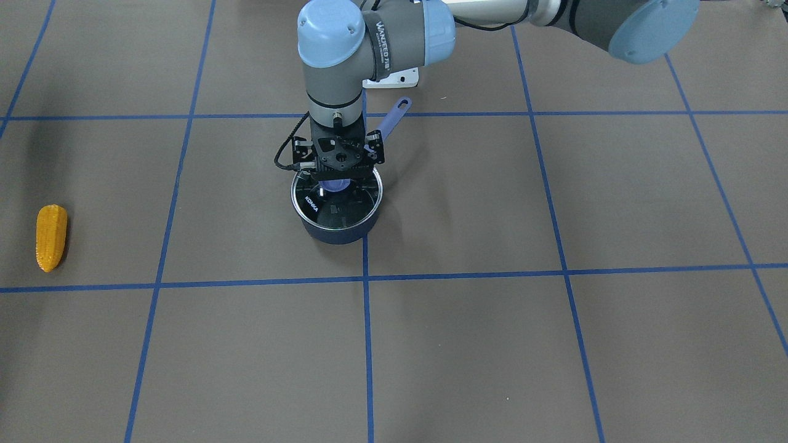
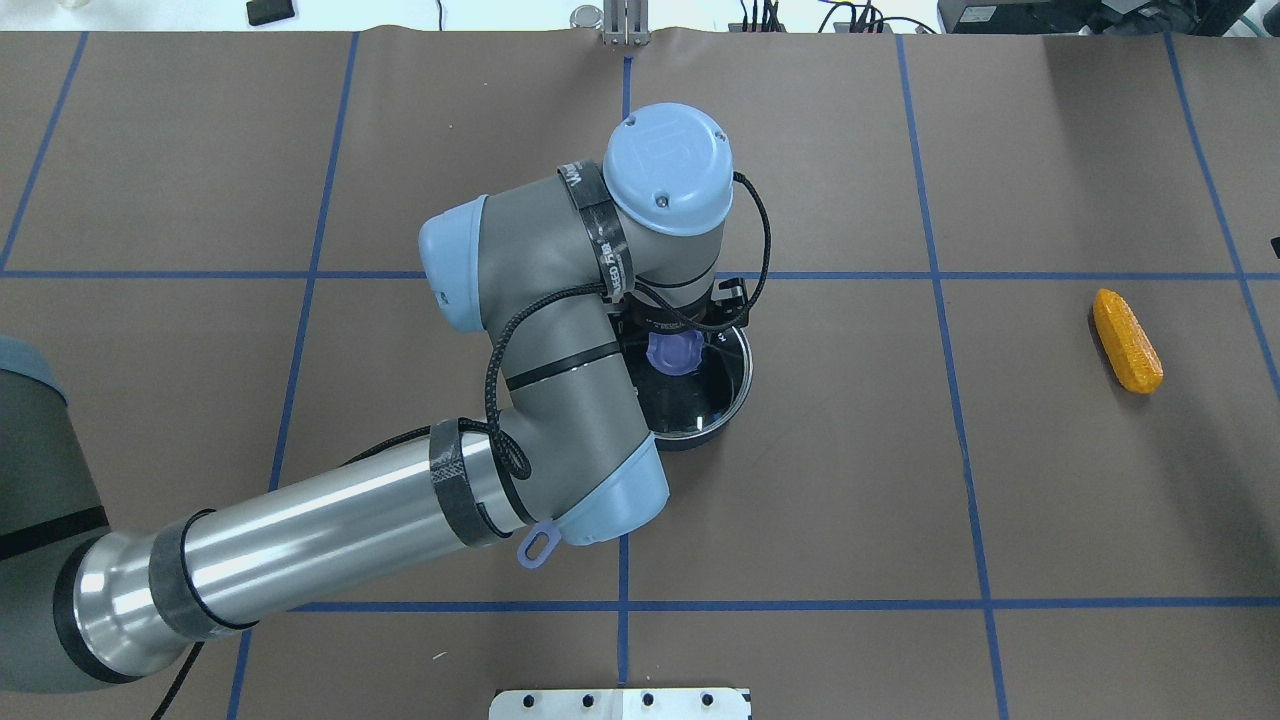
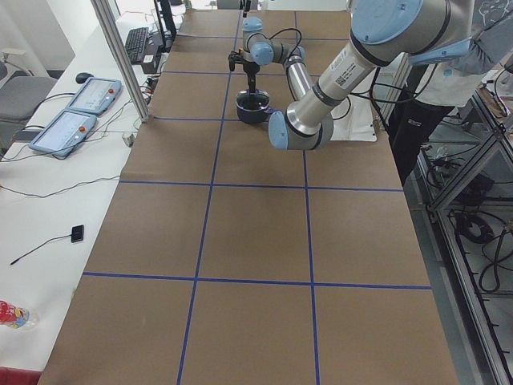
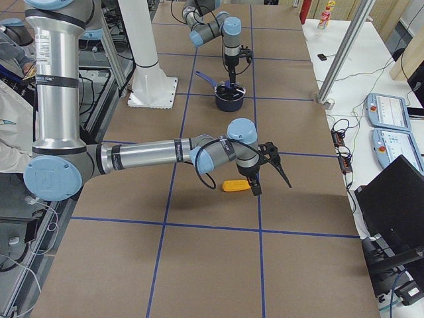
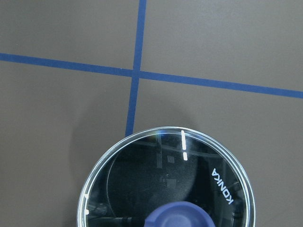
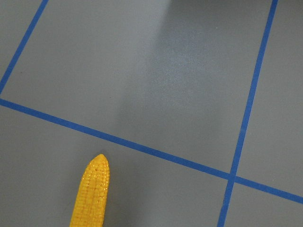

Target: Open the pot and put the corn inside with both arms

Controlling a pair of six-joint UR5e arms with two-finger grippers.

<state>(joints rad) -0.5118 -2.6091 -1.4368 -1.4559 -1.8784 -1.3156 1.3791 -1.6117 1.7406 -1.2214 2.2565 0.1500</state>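
Closest to the overhead camera is the left arm (image 2: 330,520), big and grey with light-blue caps. It comes in from 8 o'clock and bends over the pot (image 2: 700,440) in the middle of the brown worktop (image 2: 850,480). The left gripper (image 1: 337,178) points straight down, right above the blue knob (image 1: 337,186) of the glass lid (image 1: 320,206). The lid is on the pot. I cannot tell if the jaws are spread or pinching the knob, because the black gripper body hides them. In the front view the pot's blue handle (image 1: 394,117) sticks out toward 1 o'clock.

The corn (image 2: 1127,340) lies flat on the worktop, well apart from the pot. In the overhead view it is at 3 o'clock from the pot. It sits inside 1 square of the blue tape lines (image 2: 1000,275). In the right wrist view its thin tip points to 12 o'clock.

Apart from a bit at the top edge of the left side view, the right arm (image 4: 146,156) shows only in the right side view. The right gripper (image 4: 252,181) hangs close by the corn there. Its jaws are spread, not pressed together.
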